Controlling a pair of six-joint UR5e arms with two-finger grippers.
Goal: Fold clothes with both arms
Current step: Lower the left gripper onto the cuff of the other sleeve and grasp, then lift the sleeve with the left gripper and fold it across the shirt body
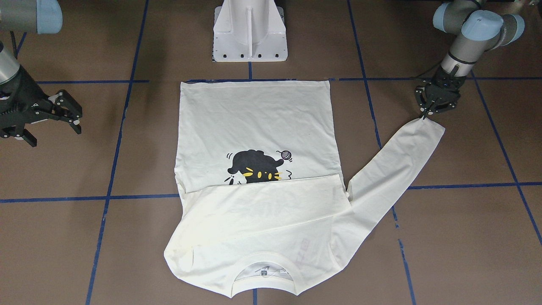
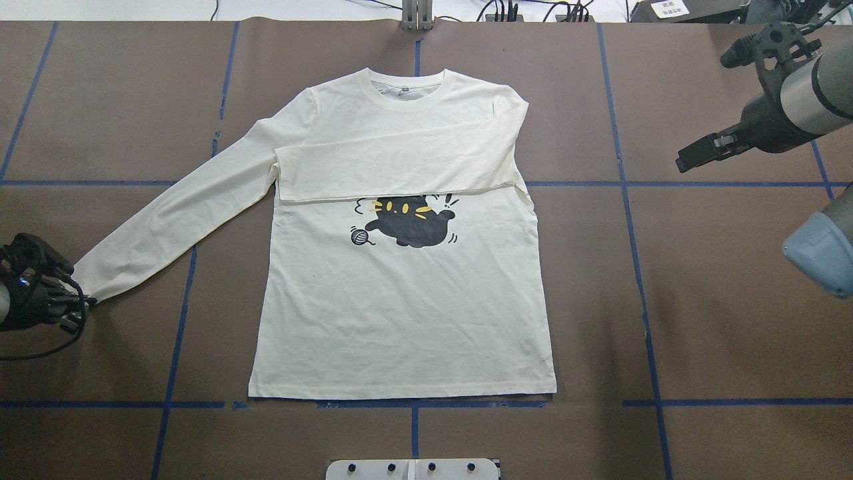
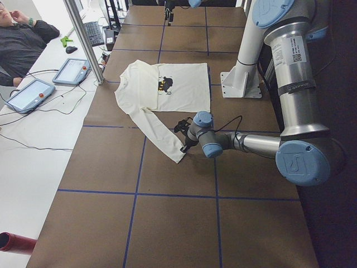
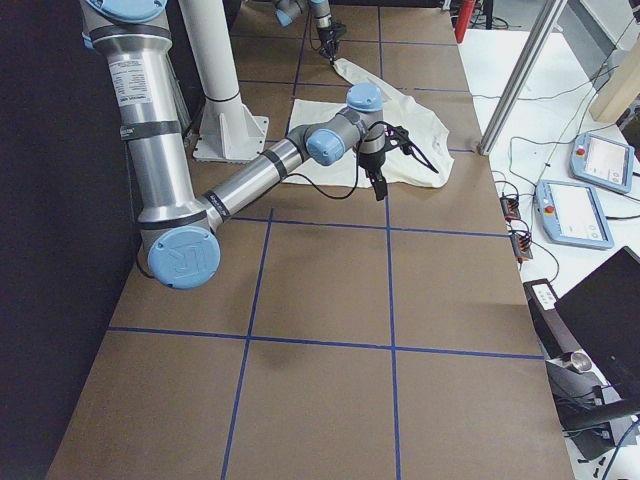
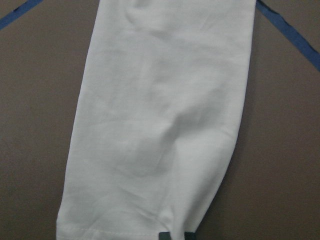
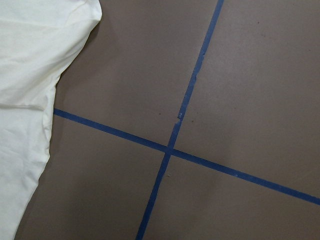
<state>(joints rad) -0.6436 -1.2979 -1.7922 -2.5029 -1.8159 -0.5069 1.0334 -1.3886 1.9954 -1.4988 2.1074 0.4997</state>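
Cuff (image 5: 125, 220) first: the left gripper (image 1: 425, 113) is squeezed narrow on the cuff's edge and seems to pinch it. From there the sleeve (image 2: 180, 213) runs straight to the shirt (image 2: 400, 320), which lies flat with the other sleeve (image 2: 400, 167) folded over the cat's (image 2: 410, 227) top. Well off past the cat, the right gripper (image 1: 53, 127) hangs wide. Best to lift a little, carry the cuff over the cat, and lay it smooth on that other sleeve.
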